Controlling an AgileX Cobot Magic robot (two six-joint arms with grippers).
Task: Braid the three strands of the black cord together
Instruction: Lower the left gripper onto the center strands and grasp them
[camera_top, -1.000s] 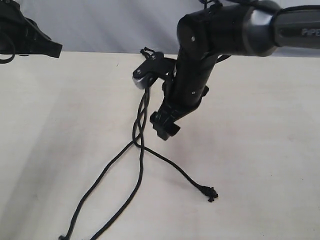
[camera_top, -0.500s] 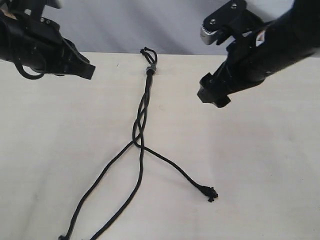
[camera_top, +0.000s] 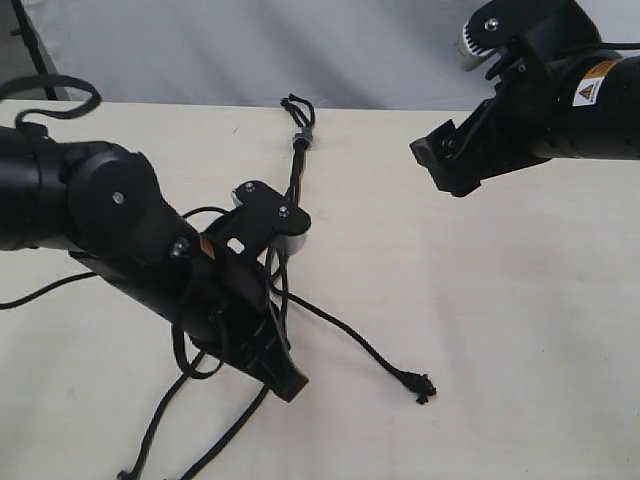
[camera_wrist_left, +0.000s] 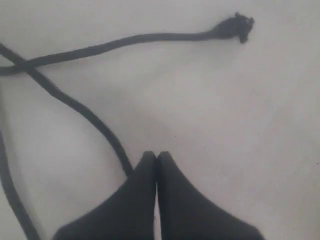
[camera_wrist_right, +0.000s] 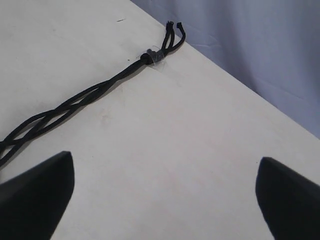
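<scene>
The black cord (camera_top: 296, 165) lies on the pale table, its knot (camera_top: 300, 141) near the far edge and short loops beyond it. Below the knot it is loosely twisted (camera_wrist_right: 75, 105), then splits into the three strands. One strand (camera_top: 352, 338) runs right to a frayed tip (camera_top: 421, 388); two others (camera_top: 160, 420) trail toward the front edge. My left gripper (camera_top: 291, 385) hovers low over the split, shut with nothing seen between its jaws; a strand (camera_wrist_left: 90, 117) passes beside one finger. My right gripper (camera_top: 441, 166) hangs open at the upper right, away from the cord.
A grey backdrop (camera_top: 200, 50) rises behind the table's far edge. The left arm's thicker black cable (camera_top: 40, 290) loops over the table at the left. Bare tabletop (camera_top: 520, 330) lies to the right of the strands.
My left arm has swung in from the upper left and down over the cord's middle. The right arm has pulled back from the knot to the upper right. The cord lies as before.
</scene>
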